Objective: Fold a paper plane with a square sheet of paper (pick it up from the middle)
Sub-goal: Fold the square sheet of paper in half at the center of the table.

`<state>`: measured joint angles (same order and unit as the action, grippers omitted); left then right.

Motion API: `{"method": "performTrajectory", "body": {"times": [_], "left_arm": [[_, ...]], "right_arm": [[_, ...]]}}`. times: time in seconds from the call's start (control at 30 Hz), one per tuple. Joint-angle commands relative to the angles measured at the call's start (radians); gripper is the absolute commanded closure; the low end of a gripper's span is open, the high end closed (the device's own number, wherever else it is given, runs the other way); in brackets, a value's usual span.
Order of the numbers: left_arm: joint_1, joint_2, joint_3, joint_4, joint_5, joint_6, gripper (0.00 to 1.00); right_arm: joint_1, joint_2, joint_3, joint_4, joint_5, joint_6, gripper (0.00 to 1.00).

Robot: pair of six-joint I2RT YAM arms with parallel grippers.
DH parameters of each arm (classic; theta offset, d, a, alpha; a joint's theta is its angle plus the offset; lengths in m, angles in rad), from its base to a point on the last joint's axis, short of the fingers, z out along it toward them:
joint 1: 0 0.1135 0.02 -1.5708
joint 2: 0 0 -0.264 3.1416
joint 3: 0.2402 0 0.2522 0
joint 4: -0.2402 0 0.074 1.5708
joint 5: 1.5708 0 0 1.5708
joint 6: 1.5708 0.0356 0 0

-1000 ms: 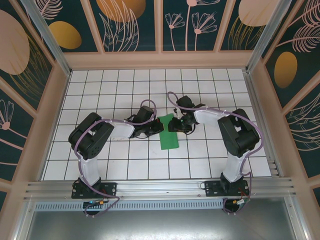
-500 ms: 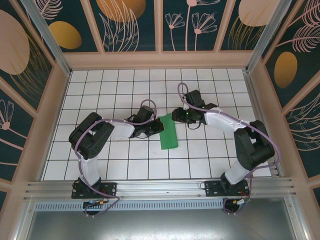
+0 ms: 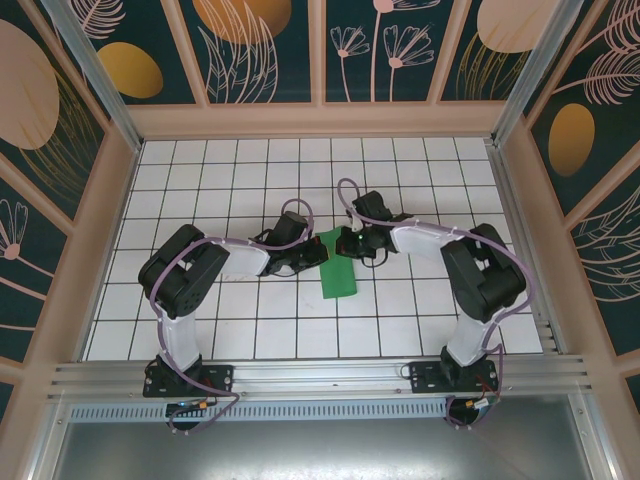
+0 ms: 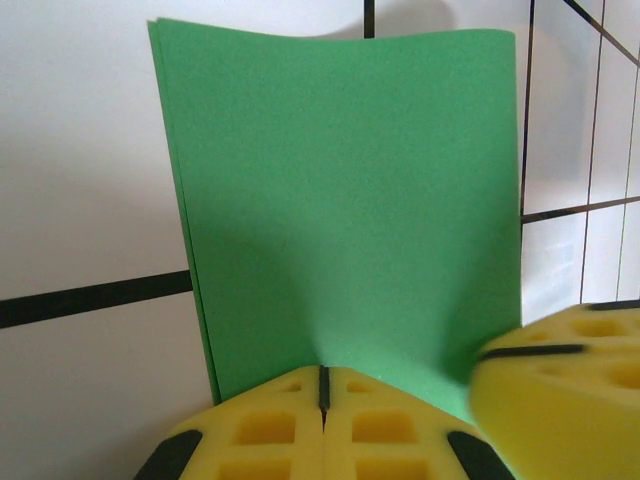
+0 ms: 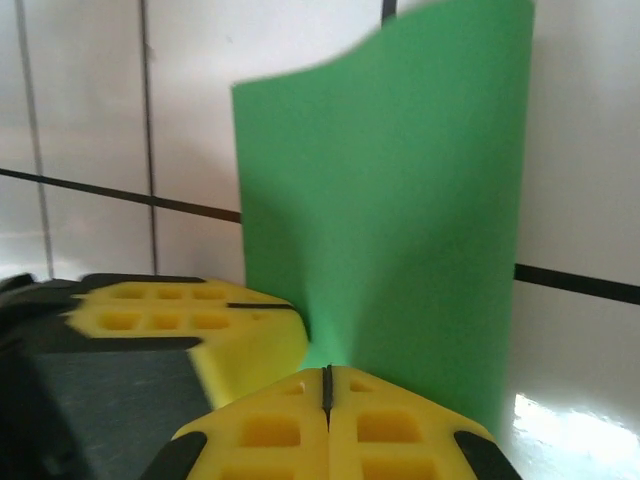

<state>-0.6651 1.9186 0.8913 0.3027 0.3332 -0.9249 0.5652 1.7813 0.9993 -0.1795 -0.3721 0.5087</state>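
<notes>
Top view: the green paper [image 3: 338,276] (folded to a strip) lies mid-desk [image 3: 230,320], between my left tool [image 3: 313,256] and my right tool [image 3: 346,243].
Left wrist: left tool pinched together on the paper's edge.
Right wrist: right tool likewise clamped on the paper.

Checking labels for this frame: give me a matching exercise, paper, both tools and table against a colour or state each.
Things:
1. paper
2. left tool
3. right tool
4. table

Colour or state:
A. white tiles, dark lines
B. shut on the paper from its right side in the top view
C. green, doubled over
D. shut on the paper from its left side in the top view

Pairs: 1-C, 2-D, 3-B, 4-A
</notes>
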Motion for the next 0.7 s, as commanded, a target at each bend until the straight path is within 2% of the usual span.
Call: {"method": "performTrajectory", "body": {"times": [0.0, 0.47, 0.67], "left_arm": [[-0.003, 0.101, -0.043, -0.146, -0.089, 0.012, 1.0], [-0.004, 0.11, -0.052, -0.202, -0.113, 0.037, 1.0], [-0.003, 0.108, -0.068, -0.219, -0.133, 0.038, 1.0]], "right_arm": [[0.005, 0.028, 0.034, 0.017, -0.03, 0.012, 0.99], [-0.013, 0.089, -0.007, -0.015, -0.038, -0.064, 1.0], [-0.091, 0.062, -0.088, -0.012, -0.044, -0.103, 1.0]]}}
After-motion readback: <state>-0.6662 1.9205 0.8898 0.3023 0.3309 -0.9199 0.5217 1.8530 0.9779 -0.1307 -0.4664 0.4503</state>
